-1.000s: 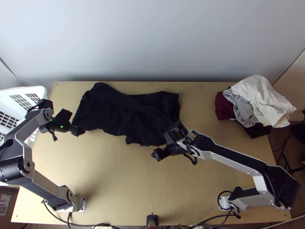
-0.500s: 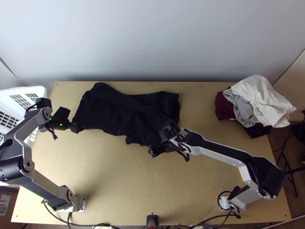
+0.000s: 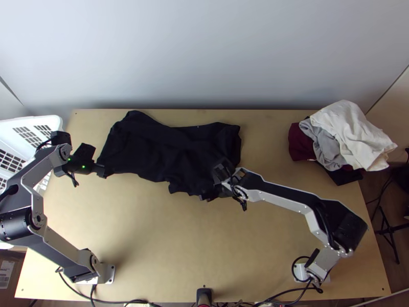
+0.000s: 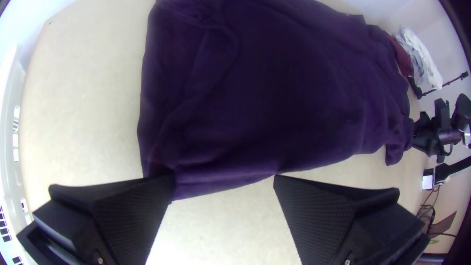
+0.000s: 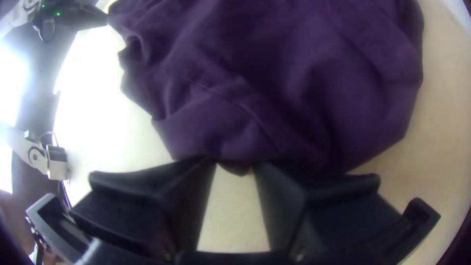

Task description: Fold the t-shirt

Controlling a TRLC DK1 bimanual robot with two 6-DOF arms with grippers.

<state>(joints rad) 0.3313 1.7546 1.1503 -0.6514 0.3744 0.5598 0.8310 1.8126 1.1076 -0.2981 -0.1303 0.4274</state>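
Observation:
The black t-shirt [image 3: 163,148] lies loosely spread and wrinkled across the table's back left, looking dark purple in the wrist views. My left gripper [image 3: 95,162] is at its left edge, near the front left corner. In the left wrist view the left gripper [image 4: 224,180] stands wide open, one fingertip against the shirt's corner [image 4: 196,182]. My right gripper [image 3: 213,183] is over the shirt's front right part. The right wrist view has the right gripper [image 5: 235,166] open with a narrow gap, a bit of the shirt's edge [image 5: 233,152] between its fingertips.
A pile of white, grey and dark red cloth [image 3: 347,135] lies at the back right. A white slatted basket [image 3: 33,130] stands off the table's left edge. Bare table [image 3: 153,235] stretches in front of the shirt, with cables along the near edge.
My right gripper has moved left and toward the back, from beside the shirt's front right edge to over it. The left gripper has barely shifted. The shirt looks unchanged.

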